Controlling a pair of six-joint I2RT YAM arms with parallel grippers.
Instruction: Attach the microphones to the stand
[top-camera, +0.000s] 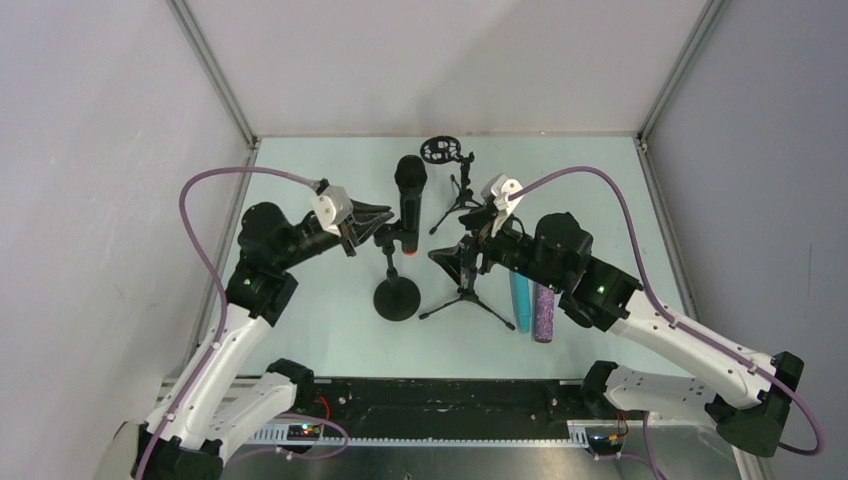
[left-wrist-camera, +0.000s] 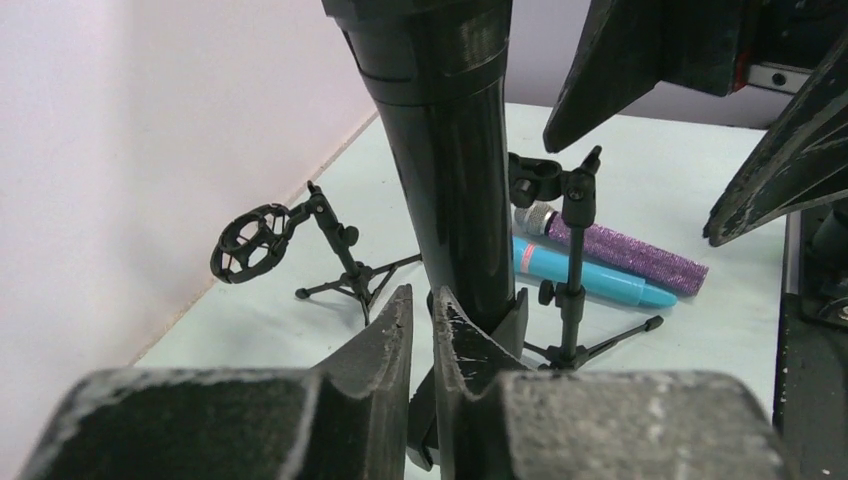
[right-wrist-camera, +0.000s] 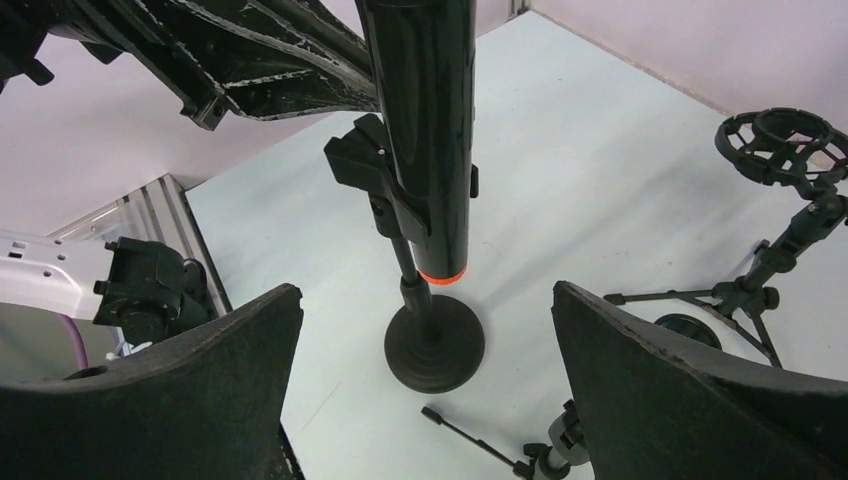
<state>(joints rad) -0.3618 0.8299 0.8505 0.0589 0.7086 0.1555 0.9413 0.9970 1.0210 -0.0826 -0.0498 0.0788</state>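
- Left gripper (left-wrist-camera: 420, 312) fills the bottom of its wrist view. Its fingers are drawn almost together with only a slit between them, and nothing is in that slit. It sits just beside the clip of the round-base stand (top-camera: 397, 298).
- Right gripper (right-wrist-camera: 425, 295) gapes wide and holds nothing. It faces that same stand from the other side.
- Between the two grippers, the black microphone (top-camera: 411, 190) stands upright in the clip, orange-red end down.
- Just beyond it, a tripod stand (left-wrist-camera: 572, 260) has its top clip unfilled.
- On the table (top-camera: 320, 330) beside that tripod, the cyan microphone (top-camera: 520, 298) and the glittery purple microphone (top-camera: 544, 312) lie side by side, a narrow gap between them. The right arm partly covers them from above.
- Both look like stiff, light sticks. The cyan barrel seems smooth and may slip, while the glitter should give more bite. Mid-barrel is probably the best place to hold, which leaves the tail free for the clip and spares the mesh head.
- Farthest off is a small tripod with a ring mount (top-camera: 440, 150), with nothing in it.
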